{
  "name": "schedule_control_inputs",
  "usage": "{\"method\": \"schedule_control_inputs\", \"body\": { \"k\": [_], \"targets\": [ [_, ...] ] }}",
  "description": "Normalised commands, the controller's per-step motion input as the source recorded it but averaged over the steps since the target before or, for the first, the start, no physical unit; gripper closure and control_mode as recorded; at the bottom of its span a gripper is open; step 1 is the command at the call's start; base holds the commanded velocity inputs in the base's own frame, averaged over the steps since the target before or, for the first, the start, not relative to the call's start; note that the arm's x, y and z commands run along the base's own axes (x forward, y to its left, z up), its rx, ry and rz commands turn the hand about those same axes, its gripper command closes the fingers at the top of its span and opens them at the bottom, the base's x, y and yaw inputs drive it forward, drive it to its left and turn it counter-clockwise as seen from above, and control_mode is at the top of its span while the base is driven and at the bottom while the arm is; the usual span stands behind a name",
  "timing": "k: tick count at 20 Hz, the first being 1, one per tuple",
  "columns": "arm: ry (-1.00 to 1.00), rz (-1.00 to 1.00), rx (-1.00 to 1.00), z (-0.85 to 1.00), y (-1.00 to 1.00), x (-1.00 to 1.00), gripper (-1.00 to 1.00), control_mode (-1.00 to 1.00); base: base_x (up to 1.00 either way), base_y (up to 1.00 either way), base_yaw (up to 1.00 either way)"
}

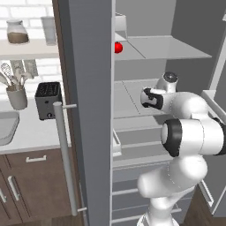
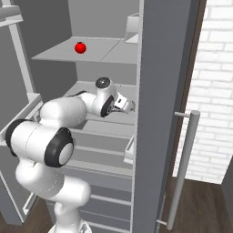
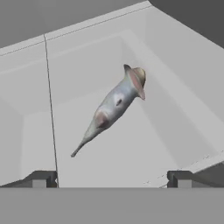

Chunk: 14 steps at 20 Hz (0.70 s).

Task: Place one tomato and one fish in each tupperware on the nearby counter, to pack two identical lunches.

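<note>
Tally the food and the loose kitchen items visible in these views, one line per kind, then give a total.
Tomato: 1, red, on the upper fridge shelf
Fish: 1, silvery, on a pale fridge shelf ahead of the open end effector
Toaster: 1, black, on the counter
Utensil holder: 1
Jar: 1, on the wall shelf
Glass: 1, beside the jar
Tupperware: 1, partly cut off
Total: 7

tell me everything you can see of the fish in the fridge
The fish is a small silvery-grey one with a pinkish patch on its flank and a reddish, cut-looking head end rimmed in tan. Its body tapers to a thin pointed tail. It lies flat and diagonal on a pale fridge shelf, head toward the back corner, tail toward the camera. Nothing but the shelf touches it; the open fingers sit well short of it.
</note>
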Motion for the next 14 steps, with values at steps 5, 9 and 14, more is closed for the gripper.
{"method": "schedule_control_inputs", "body": {
  "k": [5, 9, 14],
  "targets": [
    [0.00, 0.00, 0.04, -0.17, -0.16, 0.59, -1.00, -1.00, 0.00, 0.00, 0.00],
    [0.00, -0.02, 0.01, -0.23, -0.02, 0.62, -1.00, -1.00, 0.00, 0.00, 0.00],
    [0.03, -0.07, 0.00, -0.28, 0.00, 0.46, -1.00, -1.00, 0.00, 0.00, 0.00]
  ]
}}
